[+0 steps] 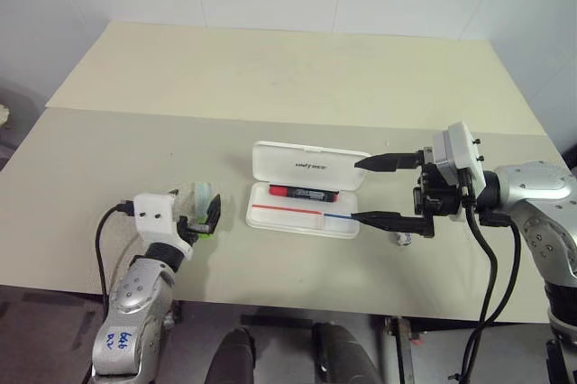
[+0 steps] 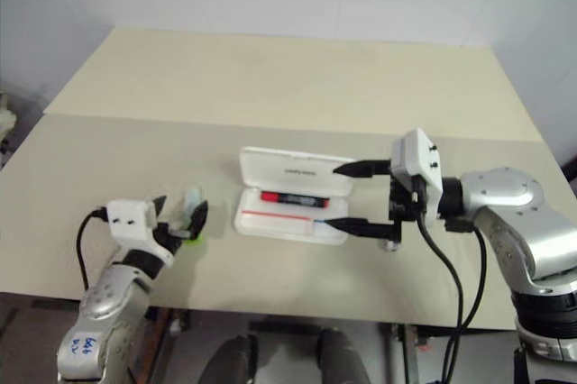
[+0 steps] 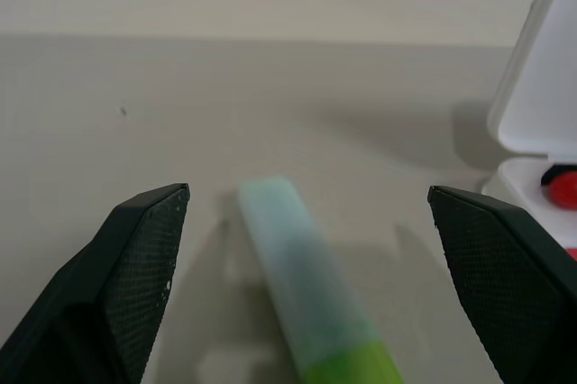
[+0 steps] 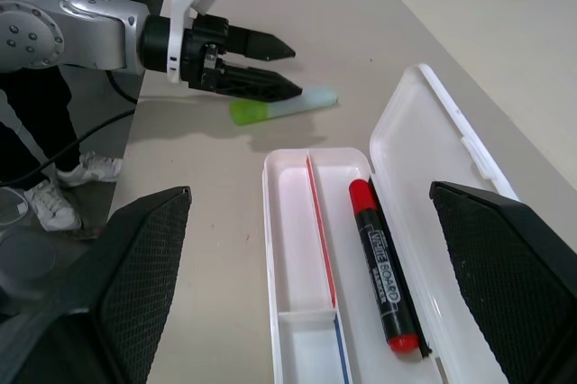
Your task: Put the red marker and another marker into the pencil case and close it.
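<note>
Lying on the table (image 1: 297, 77) at the left, the green marker (image 4: 287, 105) sits between the spread fingers (image 3: 135, 258) of the left gripper (image 1: 206, 213), which hangs low over it; the fingers stand wide on either side and do not touch it. Just right of that, near the table's middle, the case (image 1: 311, 168) lies open, its lid raised at the far edge. Inside, the red marker (image 1: 303, 193) lies flat in the rear compartment, next to the lid hinge, while the front compartment with the red and blue stripe holds nothing. At the right, the right gripper (image 1: 379, 189) points toward the case's right end, its fingers wide apart, one near the lid and one near the front edge, holding nothing.
</note>
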{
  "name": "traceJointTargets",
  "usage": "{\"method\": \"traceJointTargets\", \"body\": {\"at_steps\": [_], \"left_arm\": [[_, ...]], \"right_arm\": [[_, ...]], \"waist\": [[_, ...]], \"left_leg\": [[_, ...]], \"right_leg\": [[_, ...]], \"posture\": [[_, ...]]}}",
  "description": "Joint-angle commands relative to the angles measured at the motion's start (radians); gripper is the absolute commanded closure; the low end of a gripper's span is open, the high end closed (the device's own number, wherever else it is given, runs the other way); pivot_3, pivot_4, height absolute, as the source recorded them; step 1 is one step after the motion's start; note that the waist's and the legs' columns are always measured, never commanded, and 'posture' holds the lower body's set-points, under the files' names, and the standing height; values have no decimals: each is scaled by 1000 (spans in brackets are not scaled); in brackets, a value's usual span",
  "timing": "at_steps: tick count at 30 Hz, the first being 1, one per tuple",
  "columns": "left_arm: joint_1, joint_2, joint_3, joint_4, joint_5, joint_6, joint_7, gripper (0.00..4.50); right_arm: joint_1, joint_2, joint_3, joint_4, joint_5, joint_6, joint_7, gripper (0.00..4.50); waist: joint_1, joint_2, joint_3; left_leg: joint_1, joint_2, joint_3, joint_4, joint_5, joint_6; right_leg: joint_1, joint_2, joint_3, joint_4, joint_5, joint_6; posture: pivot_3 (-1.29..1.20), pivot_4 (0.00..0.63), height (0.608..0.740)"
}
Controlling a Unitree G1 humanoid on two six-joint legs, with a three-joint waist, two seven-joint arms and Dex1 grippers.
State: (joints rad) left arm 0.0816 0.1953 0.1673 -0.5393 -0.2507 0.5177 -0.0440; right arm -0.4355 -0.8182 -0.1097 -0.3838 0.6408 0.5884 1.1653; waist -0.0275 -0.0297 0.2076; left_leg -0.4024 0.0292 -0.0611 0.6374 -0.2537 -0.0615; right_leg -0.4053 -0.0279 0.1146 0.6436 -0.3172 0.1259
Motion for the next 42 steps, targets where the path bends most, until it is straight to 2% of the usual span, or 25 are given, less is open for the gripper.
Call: {"method": "traceJointTargets", "body": {"at_steps": [1,14,18,22,23,26,29,33,35,38,39,41,42], "left_arm": [[-25,-19,-20,-61,10,93,49,0],[-139,-62,-42,-27,27,377,137,0],[-170,-58,-47,-13,34,466,142,0],[-195,-69,-40,-4,40,550,156,0],[-201,-73,-36,-4,40,577,162,416],[-216,-81,-28,-9,50,639,176,1258],[-227,-91,-4,-15,46,675,174,2282],[-241,-98,20,-29,45,701,167,3424],[-244,-82,32,-28,43,662,146,3411],[-253,-2,64,-6,35,592,74,3411],[-257,30,76,5,29,563,40,3411],[-269,100,126,28,-25,459,-81,3411],[-275,137,147,37,-53,427,-139,3411]], "right_arm": [[11,-26,-56,0,37,1,2,21],[93,-20,-232,0,248,5,49,21],[122,-18,-228,-1,225,-31,41,21],[125,-8,-208,-13,213,-43,7,21],[126,-6,-206,-14,208,-47,1,0],[127,-4,-202,-13,200,-52,-8,0],[115,-6,-192,-1,186,-63,-15,0],[103,-4,-179,11,176,-73,-18,0],[98,-2,-175,13,172,-75,-20,0],[92,1,-166,19,162,-85,-21,0],[90,1,-164,21,160,-87,-21,0],[88,3,-161,22,157,-90,-22,0],[89,3,-161,22,155,-92,-22,0]], "waist": [[0,0,0],[0,0,0],[-1,0,0],[-1,0,0],[-2,0,0],[-2,0,0],[-1,1,0],[1,1,-1],[0,1,-1],[0,1,-1],[0,1,0],[-1,0,0],[-2,0,0]], "left_leg": [[0,0,0,0,0,0],[3,0,0,0,0,0],[13,0,1,-1,0,0],[16,0,2,-1,1,1],[17,0,2,-1,1,1],[19,0,3,-1,1,1],[19,0,3,-1,0,0],[19,-1,3,-3,0,0],[19,-1,3,-4,0,-1],[19,0,2,-5,0,-1],[19,0,2,-5,0,-1],[19,0,3,-5,0,-1],[19,0,3,-5,0,-1]], "right_leg": [[0,0,0,0,0,0],[4,0,0,0,0,1],[16,1,1,-8,0,0],[22,1,2,-17,-2,-9],[23,1,3,-18,-2,-10],[29,0,4,-23,-1,-9],[29,0,4,-24,0,-8],[28,0,4,-24,3,-2],[28,0,4,-25,7,6],[28,0,3,-25,7,6],[28,0,3,-25,6,5],[27,0,3,-25,-2,-11],[26,0,3,-25,-2,-11]], "posture": [[0,150,740],[0,150,740],[0,150,740],[0,150,740],[0,150,740],[0,150,740],[0,150,740],[0,150,740],[0,150,740],[0,150,740],[0,150,740],[0,150,740],[0,150,740]]}}
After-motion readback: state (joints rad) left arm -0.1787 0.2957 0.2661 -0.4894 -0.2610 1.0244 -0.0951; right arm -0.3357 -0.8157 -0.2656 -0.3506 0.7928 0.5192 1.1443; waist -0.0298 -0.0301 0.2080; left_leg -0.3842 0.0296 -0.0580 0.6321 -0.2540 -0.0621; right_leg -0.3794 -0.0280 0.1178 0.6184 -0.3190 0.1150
